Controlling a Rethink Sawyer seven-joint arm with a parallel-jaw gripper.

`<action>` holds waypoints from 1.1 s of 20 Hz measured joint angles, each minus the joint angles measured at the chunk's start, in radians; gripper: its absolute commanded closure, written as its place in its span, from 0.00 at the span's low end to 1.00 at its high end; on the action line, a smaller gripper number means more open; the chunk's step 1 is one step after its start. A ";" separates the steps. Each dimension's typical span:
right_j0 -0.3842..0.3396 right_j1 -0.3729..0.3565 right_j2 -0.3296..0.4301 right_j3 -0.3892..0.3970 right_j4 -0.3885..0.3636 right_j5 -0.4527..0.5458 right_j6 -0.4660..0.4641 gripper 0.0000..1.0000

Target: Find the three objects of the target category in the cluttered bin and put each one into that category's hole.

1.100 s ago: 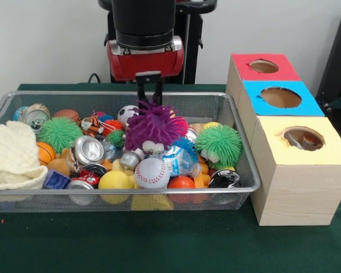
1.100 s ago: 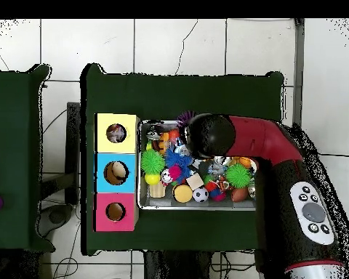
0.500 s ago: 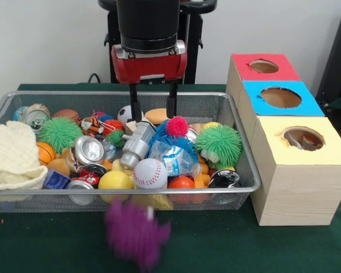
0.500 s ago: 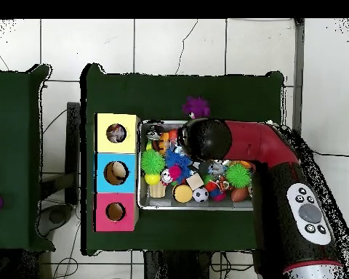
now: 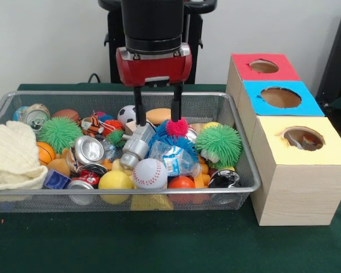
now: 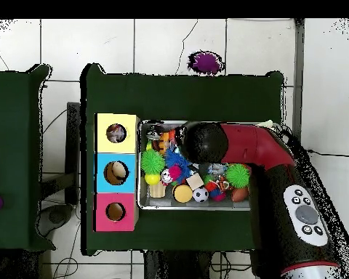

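My gripper (image 5: 156, 118) hangs open and empty over the middle of the wire bin (image 5: 247, 165), its fingers (image 5: 137, 111) straddling a tan ball and a pink-and-blue spiky toy (image 5: 173, 132). In the overhead view the arm's black head (image 6: 204, 142) hides the gripper. A purple spiky toy (image 6: 206, 62) lies on the tiled floor beyond the table's edge, out of the front view. The bin holds green spiky balls (image 5: 218, 143), a baseball (image 5: 152, 173), crushed cans (image 5: 90, 149) and several small balls.
Three wooden boxes stand beside the bin, each with a hole: red (image 5: 263, 66), blue (image 5: 280, 97) and yellow (image 5: 307, 138), the yellow one with something inside. A cream cloth (image 5: 12, 154) drapes over the bin's left end.
The purple spiky toy left the gripper, fell in front of the bin and now lies on the floor. The gripper went from shut on it to open and shifted slightly right.
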 measured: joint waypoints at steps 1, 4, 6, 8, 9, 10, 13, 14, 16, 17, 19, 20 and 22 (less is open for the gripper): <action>0.003 -0.003 -0.003 0.006 0.000 -0.006 0.000 0.00; 0.027 -0.019 -0.019 0.040 -0.001 -0.038 0.000 0.00; 0.037 -0.025 -0.025 0.051 -0.001 -0.052 0.000 0.00; 0.053 -0.034 -0.033 0.075 -0.001 -0.081 0.000 0.00; 0.059 -0.037 -0.037 0.082 -0.001 -0.089 0.000 0.00; 0.064 -0.040 -0.041 0.088 0.000 -0.097 0.001 0.00; 0.089 -0.051 -0.064 0.114 0.001 -0.118 0.003 0.00; 0.094 -0.056 -0.070 0.124 0.003 -0.121 0.003 0.00; 0.103 -0.063 -0.082 0.143 0.005 -0.125 0.003 0.00; 0.109 -0.066 -0.091 0.154 0.006 -0.125 0.003 0.00; 0.120 -0.067 -0.110 0.163 0.005 -0.125 0.003 0.00; 0.126 -0.068 -0.119 0.165 0.005 -0.125 0.003 0.00; 0.147 -0.069 -0.153 0.169 0.004 -0.125 0.003 0.00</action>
